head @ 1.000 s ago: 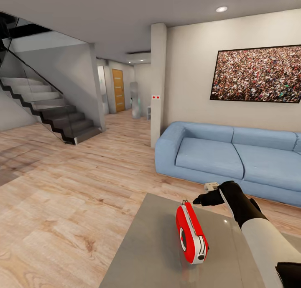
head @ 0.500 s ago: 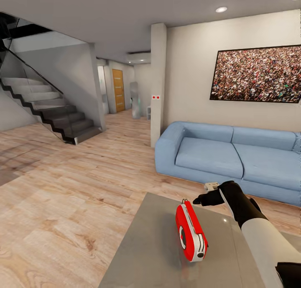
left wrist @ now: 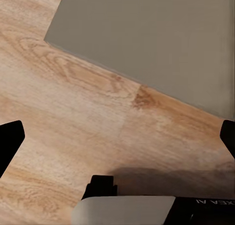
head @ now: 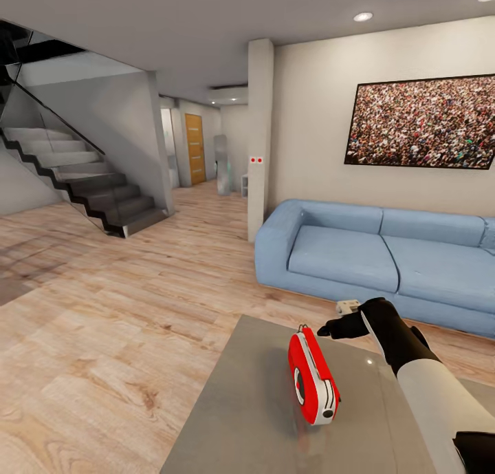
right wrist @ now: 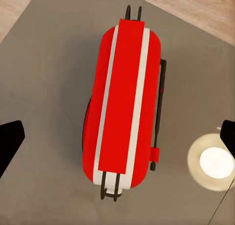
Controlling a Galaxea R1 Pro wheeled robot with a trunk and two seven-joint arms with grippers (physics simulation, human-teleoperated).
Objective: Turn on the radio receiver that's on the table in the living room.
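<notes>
Grey table (head: 261,419) fronts a blue sofa (head: 371,254), with the radio (head: 313,378) standing on edge near its middle. Right gripper (head: 328,331) hovers at the radio's 1 o'clock, jaws apart, seemingly lined up to press it; left jaws apart over the floor (left wrist: 73,117).

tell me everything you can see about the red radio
The radio receiver is a small, glossy bright-red box with rounded ends. Pale stripes run lengthwise along its top, seen in the right wrist view. One face carries a dark round dial, a thin wire handle shows at its ends, and a thin dark-and-red rod lies along one side. It stands upright on the grey table. The right gripper hovers above it, seemingly not touching.
</notes>
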